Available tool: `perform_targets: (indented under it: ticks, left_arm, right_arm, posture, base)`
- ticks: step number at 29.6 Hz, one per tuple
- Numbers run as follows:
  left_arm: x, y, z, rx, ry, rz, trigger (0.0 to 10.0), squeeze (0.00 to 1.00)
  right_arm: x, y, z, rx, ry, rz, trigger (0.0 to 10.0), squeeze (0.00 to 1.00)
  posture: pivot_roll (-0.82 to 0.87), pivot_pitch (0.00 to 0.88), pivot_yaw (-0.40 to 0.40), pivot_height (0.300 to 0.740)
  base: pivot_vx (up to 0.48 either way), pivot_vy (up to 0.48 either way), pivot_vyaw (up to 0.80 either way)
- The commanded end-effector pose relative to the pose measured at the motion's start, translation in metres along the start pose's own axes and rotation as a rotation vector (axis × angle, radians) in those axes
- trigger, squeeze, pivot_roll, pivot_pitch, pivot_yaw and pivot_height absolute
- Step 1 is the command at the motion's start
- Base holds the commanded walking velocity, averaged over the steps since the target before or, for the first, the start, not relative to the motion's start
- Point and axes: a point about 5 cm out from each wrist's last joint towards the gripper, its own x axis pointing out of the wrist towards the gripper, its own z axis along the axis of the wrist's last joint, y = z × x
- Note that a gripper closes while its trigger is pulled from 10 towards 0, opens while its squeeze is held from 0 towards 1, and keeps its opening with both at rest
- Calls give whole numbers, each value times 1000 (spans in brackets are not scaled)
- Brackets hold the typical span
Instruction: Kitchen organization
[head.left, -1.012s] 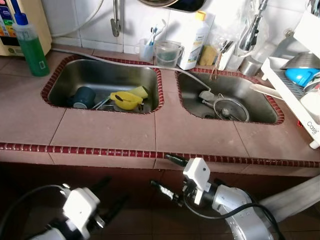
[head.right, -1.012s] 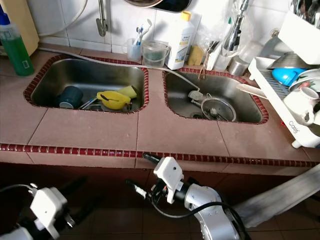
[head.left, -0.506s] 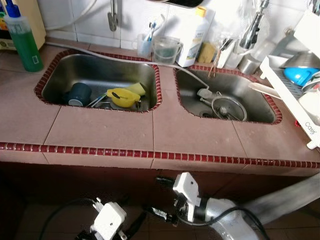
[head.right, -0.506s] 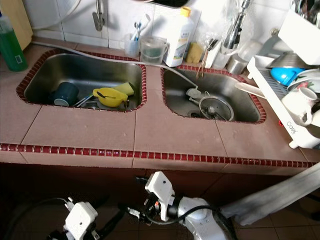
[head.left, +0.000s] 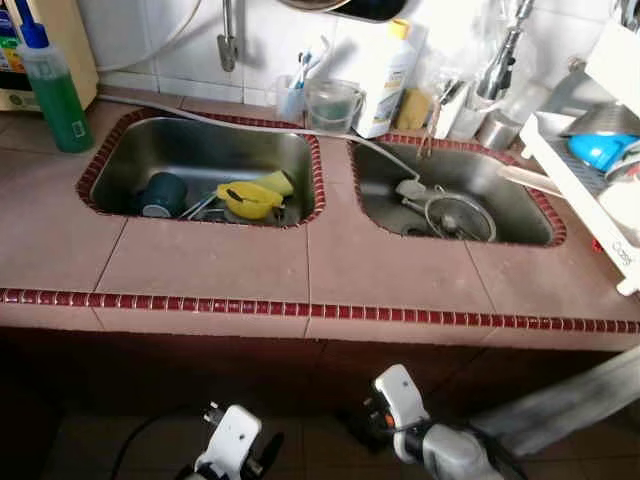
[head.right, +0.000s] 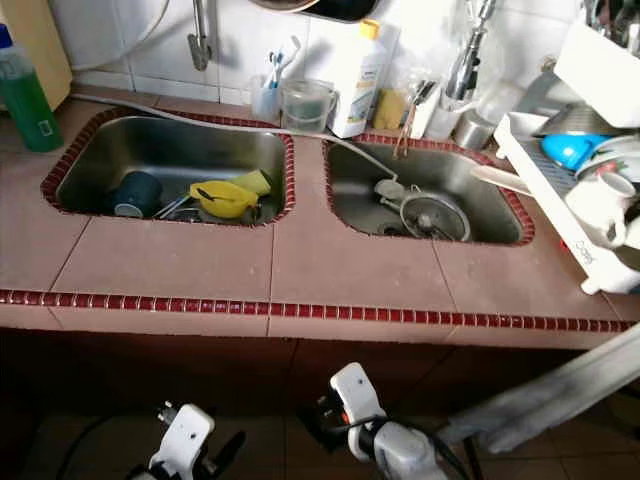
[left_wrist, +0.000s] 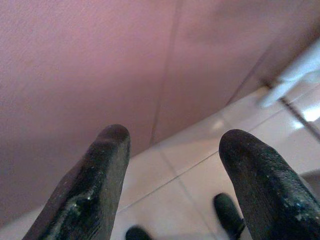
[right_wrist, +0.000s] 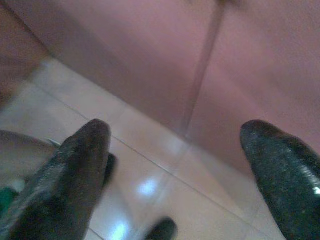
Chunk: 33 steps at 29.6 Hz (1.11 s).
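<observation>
Since the earlier frames both arms have dropped: the right gripper (right_wrist: 175, 175), then just below the counter edge, now sits low in front of the cabinet face, and the left gripper (left_wrist: 172, 175) has also sunk toward the floor. Both hang below the tiled counter (head.left: 300, 270), well apart from anything on it.

Left gripper: fingers (left_wrist: 95, 185) spread wide, nothing between them, pointing at the pinkish cabinet front and pale floor tiles. Right gripper: fingers (right_wrist: 75, 175) likewise parted and empty, same cabinet and floor behind.

Counter layout:
- Left sink (head.left: 200, 150) holds a dark teal cup (head.left: 163, 193), a yellow bowl (head.left: 250, 199) and a yellow sponge (head.left: 277, 182) just beside the bowl.
- Right sink (head.left: 500, 180) holds a round metal strainer (head.left: 460, 218).
- Green soap bottle (head.left: 55, 85) stands at the counter's far left.
- White bottle with yellow cap (head.left: 388, 72) stands behind the divide between the sinks, near a clear cup (head.left: 333, 103).
- White dish rack (head.left: 600, 180) sits at the right end, with a blue bowl (head.left: 600, 150) in it.
</observation>
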Motion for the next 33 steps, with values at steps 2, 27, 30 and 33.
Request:
perform_targets:
  ticks: [2, 27, 30, 33]
  left_arm:
    - [4, -1, -11, -7, 69, 41, 10000, 0]
    - [8, 19, -33, -73, 337, 194, 10000, 0]
    - [8, 19, -33, -73, 337, 194, 10000, 0]
    - [8, 19, -33, -73, 337, 194, 10000, 0]
  right_arm:
    - [-2, -6, -8, -4, 39, -72, 10000, 0]
    - [-14, -13, -46, 112, 236, -345, 10000, 0]
    - [-14, -13, -46, 112, 236, -345, 10000, 0]
    - [-14, -13, -46, 112, 236, -345, 10000, 0]
  posture:
    - [-4, 0, -100, 740]
    - [-51, 0, -47, 740]
    - [-51, 0, -47, 740]
    - [-51, 0, -47, 740]
  base:
    - [0, 0, 0]
    - [0, 0, 0]
    - [0, 0, 0]
    - [0, 0, 0]
